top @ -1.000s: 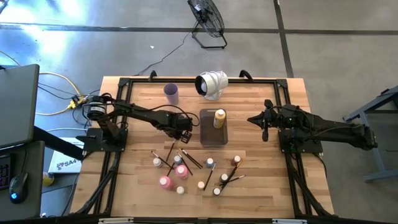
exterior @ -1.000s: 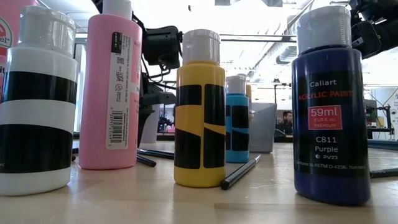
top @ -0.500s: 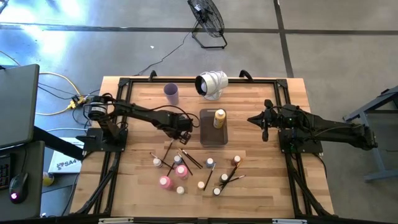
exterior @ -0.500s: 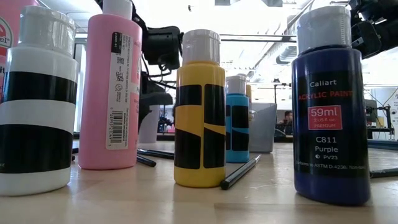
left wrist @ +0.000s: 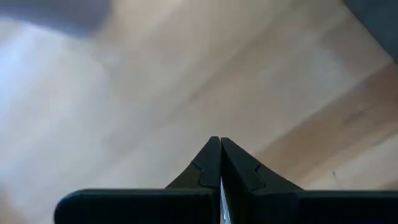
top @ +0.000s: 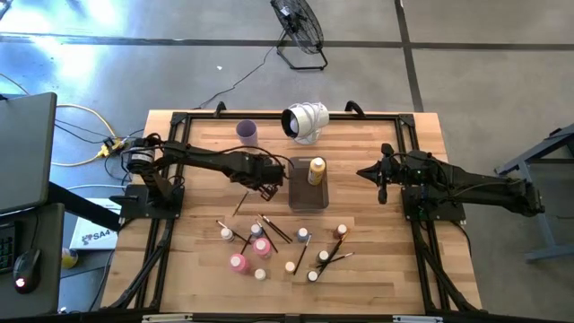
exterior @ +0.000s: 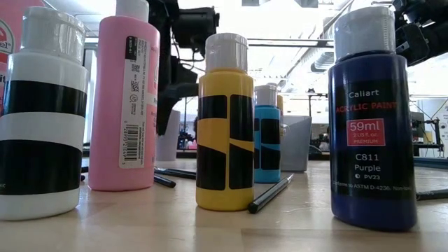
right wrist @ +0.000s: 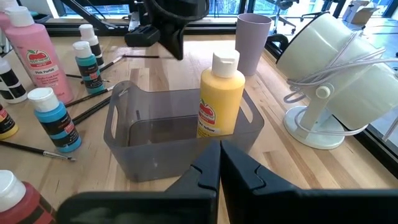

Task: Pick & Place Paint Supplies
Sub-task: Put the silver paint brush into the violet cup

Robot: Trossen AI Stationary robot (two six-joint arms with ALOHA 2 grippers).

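Paintbrush [top: 240,203] hung slantwise from left pincer [top: 267,188], clamped at its upper end, just beside grey tray [top: 308,203]; long axis ran diagonally away from tray. Lilac cup [top: 247,134] stood further back. Right pincer [right wrist: 219,163] shut, empty, parked well apart.

- I see a wooden counter [top: 197,269] standing on a grey, shiny floor [top: 484,54].
- A black fan [top: 299,29] sits on the floor behind the counter.
- A yellow cable [top: 85,112] runs across the floor on the left.
- Bright light comes through big windows [exterior: 301,63] far behind.
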